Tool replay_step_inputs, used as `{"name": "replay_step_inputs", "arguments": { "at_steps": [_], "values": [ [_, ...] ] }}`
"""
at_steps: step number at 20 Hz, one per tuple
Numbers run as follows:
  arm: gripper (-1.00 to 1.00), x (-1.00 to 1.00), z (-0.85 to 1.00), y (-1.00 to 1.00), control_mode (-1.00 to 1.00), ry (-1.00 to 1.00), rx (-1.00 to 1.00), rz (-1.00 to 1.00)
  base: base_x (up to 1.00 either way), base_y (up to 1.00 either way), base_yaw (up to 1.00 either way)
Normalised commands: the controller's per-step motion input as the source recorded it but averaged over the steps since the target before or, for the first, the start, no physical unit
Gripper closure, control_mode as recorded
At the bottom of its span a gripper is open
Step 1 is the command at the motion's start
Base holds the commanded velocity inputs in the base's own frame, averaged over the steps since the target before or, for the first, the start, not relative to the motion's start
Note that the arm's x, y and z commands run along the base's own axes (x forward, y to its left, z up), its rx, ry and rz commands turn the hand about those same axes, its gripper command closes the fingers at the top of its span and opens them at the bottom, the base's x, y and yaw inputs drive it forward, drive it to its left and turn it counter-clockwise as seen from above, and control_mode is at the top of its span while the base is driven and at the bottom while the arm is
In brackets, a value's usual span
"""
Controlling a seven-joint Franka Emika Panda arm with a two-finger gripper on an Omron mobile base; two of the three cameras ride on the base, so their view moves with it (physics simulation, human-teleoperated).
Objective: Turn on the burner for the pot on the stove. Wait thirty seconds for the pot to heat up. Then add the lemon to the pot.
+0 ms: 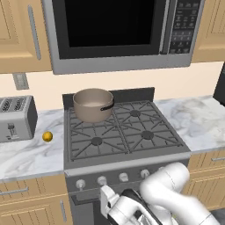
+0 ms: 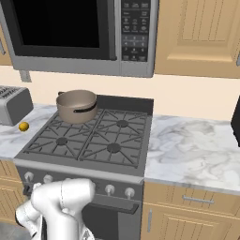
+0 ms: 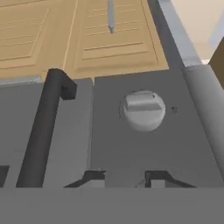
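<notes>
The taupe pot (image 1: 92,104) (image 2: 76,106) stands on the stove's (image 1: 127,159) (image 2: 82,165) back left grate and covers its burner. The small yellow lemon (image 1: 47,136) (image 2: 23,126) lies on the marble counter left of the stove. My gripper (image 3: 126,178) hangs low in front of the stove's front panel, open with nothing between its tips. It points at a silver knob (image 3: 143,110) a short way ahead of the fingertips (image 3: 94,177), not touching it. In the left base view the hand (image 1: 110,204) sits below the row of knobs (image 1: 102,180).
A dark oven door handle (image 3: 41,131) runs beside the knob panel, with wooden cabinet doors (image 3: 113,35) beyond. A toaster (image 1: 15,117) stands on the left counter. A microwave (image 1: 118,30) hangs above the stove.
</notes>
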Motion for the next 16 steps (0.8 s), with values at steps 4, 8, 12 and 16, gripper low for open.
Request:
{"name": "replay_step_inputs", "arguments": {
  "at_steps": [4,8,12,16],
  "values": [
    [-1.0,-0.4,0.78,0.0,-1.0,0.07,-0.22,0.19,0.0,0.0,0.0],
    [-1.0,-0.68,1.0,0.0,-1.0,-0.09,-0.02,0.2,0.0,0.0,0.0],
    [-1.0,-0.44,1.0,0.0,-1.0,-0.03,0.0,0.15,0.0,0.0,0.0],
    [-1.0,-0.03,1.0,0.0,-1.0,0.0,0.01,0.12,0.0,0.0,0.0]
  ]
}}
